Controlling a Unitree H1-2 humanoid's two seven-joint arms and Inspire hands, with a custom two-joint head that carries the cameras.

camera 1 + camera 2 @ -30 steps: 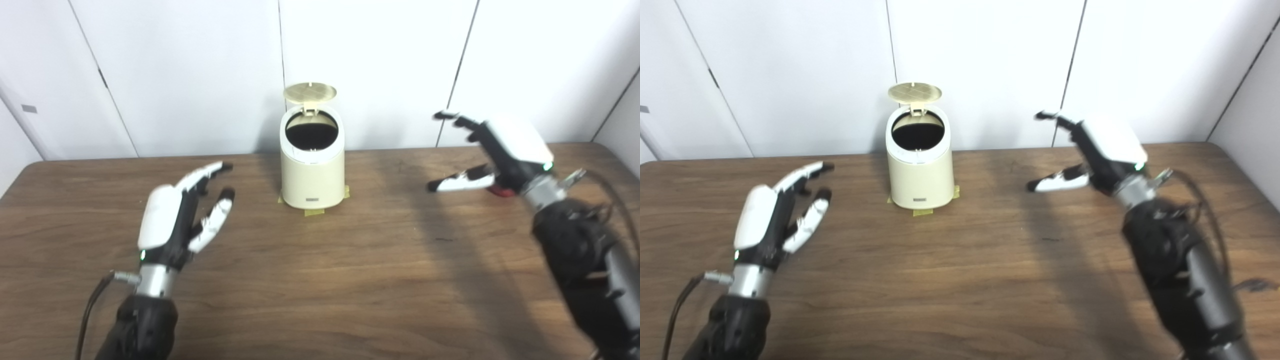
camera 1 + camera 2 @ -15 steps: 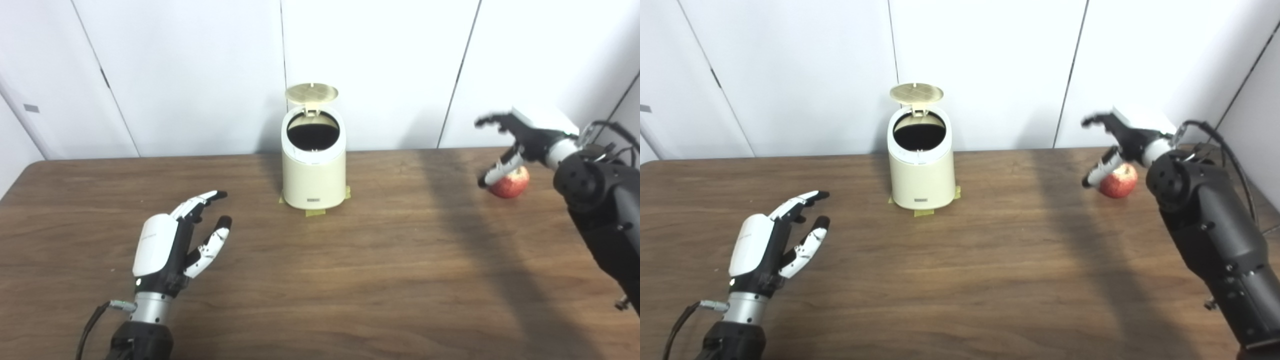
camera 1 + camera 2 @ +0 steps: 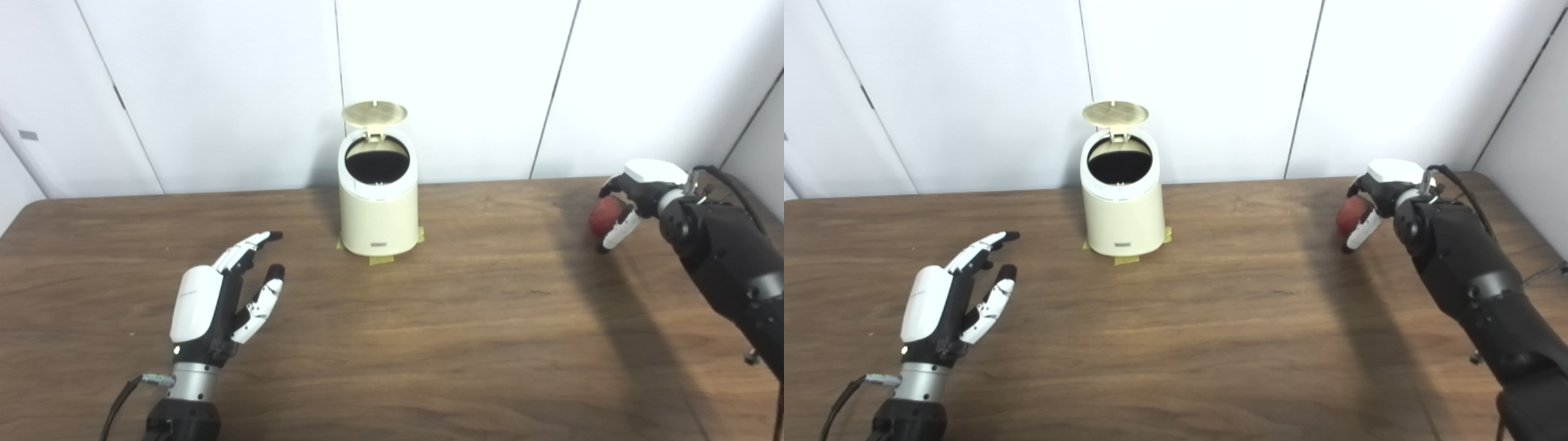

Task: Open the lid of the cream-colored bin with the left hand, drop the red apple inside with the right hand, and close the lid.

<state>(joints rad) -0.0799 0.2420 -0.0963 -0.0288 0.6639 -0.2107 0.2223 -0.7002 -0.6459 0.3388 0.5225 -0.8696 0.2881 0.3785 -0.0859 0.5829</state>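
The cream-colored bin (image 3: 378,211) stands at the back middle of the table, its round lid (image 3: 374,112) tipped up and open, the dark inside showing. The red apple (image 3: 1347,217) is at the far right of the table. My right hand (image 3: 1375,190) is over it, its fingers curled across the top and its thumb (image 3: 614,233) down the front side, not yet closed around it. My left hand (image 3: 214,297) is open and empty, palm turned inward, low over the table in front and to the left of the bin.
Yellow tape tabs (image 3: 381,260) mark the bin's foot. White wall panels stand behind the table. The brown wooden table (image 3: 429,331) runs wide between both hands; its right edge lies just beyond the right arm.
My right hand swung from mid-table out to the right and came down on the apple, still part open. My left hand dropped lower and back. The camera shifted slightly.
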